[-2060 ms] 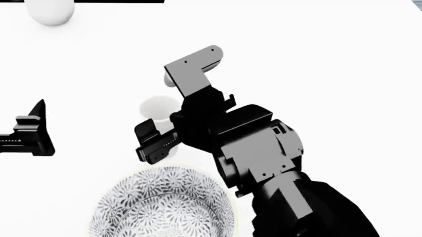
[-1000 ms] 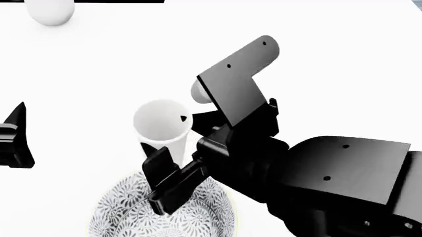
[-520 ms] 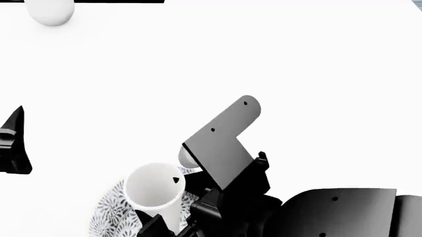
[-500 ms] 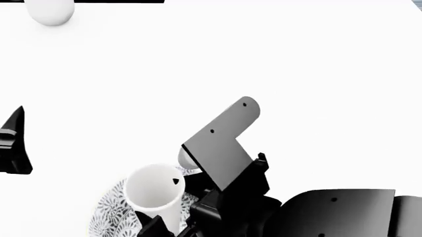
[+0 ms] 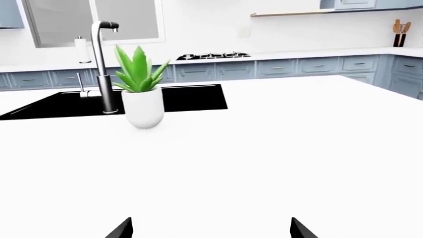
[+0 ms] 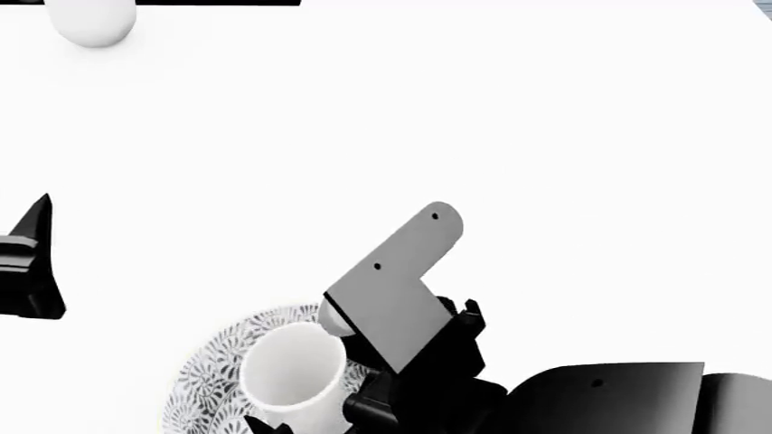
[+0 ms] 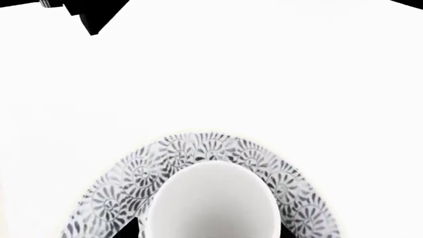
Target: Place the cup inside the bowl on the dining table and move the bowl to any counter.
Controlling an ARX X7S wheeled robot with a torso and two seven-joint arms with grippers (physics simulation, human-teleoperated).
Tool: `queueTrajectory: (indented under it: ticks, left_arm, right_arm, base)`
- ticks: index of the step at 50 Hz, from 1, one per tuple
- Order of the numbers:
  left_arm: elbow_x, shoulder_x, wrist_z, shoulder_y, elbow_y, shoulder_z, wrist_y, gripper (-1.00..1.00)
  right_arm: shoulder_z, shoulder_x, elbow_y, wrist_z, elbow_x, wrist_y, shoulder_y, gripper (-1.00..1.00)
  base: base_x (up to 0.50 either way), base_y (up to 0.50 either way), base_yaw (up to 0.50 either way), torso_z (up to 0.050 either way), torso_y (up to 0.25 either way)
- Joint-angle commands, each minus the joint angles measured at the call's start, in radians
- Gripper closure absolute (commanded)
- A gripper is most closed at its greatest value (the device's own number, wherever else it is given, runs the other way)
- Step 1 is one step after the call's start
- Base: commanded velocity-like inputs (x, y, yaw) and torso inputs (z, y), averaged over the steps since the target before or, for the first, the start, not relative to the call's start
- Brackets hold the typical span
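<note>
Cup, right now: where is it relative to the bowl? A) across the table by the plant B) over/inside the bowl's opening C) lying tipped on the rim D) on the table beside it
B: the right wrist view shows the cup upright with the bowl and its patterned interior ringing it.

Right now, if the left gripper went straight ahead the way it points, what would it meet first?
Probably nothing close: ahead of the left gripper lies bare, flat white dining table. The small white rounded pot with a green plant stands off to one side of that line, the black sink beyond. Depth is unclear.
</note>
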Motion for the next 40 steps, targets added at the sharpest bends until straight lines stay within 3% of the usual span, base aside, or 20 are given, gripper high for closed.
queueTrajectory:
  ticks: [1,32,33,34,35,40]
  left_arm:
    - [-0.004,0.003,-0.007,-0.010,0.000,0.009,-0.003,-1.00]
    - [-0.013,-0.001,-0.005,-0.014,-0.001,0.017,0.006,-1.00]
    - [-0.011,0.001,-0.006,-0.017,-0.002,0.020,0.007,-1.00]
    - [-0.014,-0.001,-0.004,-0.008,0.002,0.015,0.010,-1.00]
    - [-0.015,-0.002,-0.003,-0.005,0.003,0.015,0.010,-1.00]
    - [-0.008,0.004,-0.002,-0.007,-0.003,0.025,0.015,-1.00]
  right_arm:
    - [0.005,0.006,-0.010,0.002,0.001,0.003,0.008,-1.00]
    - [0.134,0.074,-0.033,0.045,0.113,-0.044,0.115,-1.00]
    - [0.148,0.086,-0.029,0.052,0.137,-0.052,0.120,-1.00]
    - [0.206,0.236,0.064,0.098,0.287,-0.162,0.007,-1.00]
    - [0.206,0.289,0.063,0.088,0.326,-0.164,-0.004,-1.00]
    - [0.214,0.321,0.090,0.042,0.352,-0.189,-0.041,-1.00]
  base:
    - [0.00,0.00,0.00,0.000,0.000]
    - [0.00,0.00,0.00,0.000,0.000]
    - [0.00,0.00,0.00,0.000,0.000]
    - [0.00,0.00,0.00,0.000,0.000]
    - [0.00,0.00,0.00,0.000,0.000]
    - [0.00,0.00,0.00,0.000,0.000]
